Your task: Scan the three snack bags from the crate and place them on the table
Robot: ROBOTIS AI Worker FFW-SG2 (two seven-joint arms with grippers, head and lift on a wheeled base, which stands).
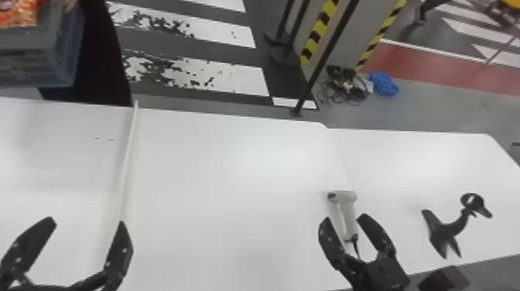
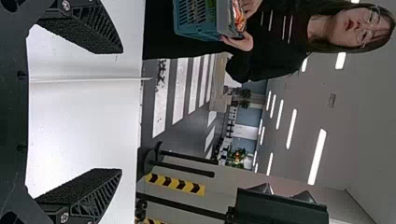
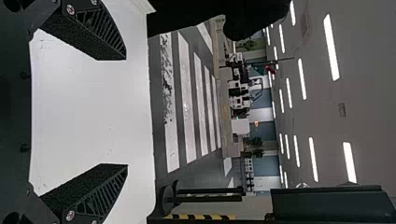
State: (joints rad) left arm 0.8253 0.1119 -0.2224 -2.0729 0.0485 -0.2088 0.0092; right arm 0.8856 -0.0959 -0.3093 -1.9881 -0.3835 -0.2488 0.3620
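Snack bag (image 1: 17, 16), red and orange, sits in the crate (image 1: 38, 67) at upper left of the head view, held by a person's hands (image 2: 240, 43) beyond the far edge of the table (image 1: 216, 170). From where I stand, the step seems to be waiting for that crate. Best keep the left gripper (image 1: 87, 222), lower left, its jaws spread, well back until it is set down, then pinch one bag gently. The right gripper (image 1: 345, 218), lower right, also spread, should square up to the scanner (image 1: 347, 209) and close on its handle, minding the cable. I can make out no writing on bag or scanner.
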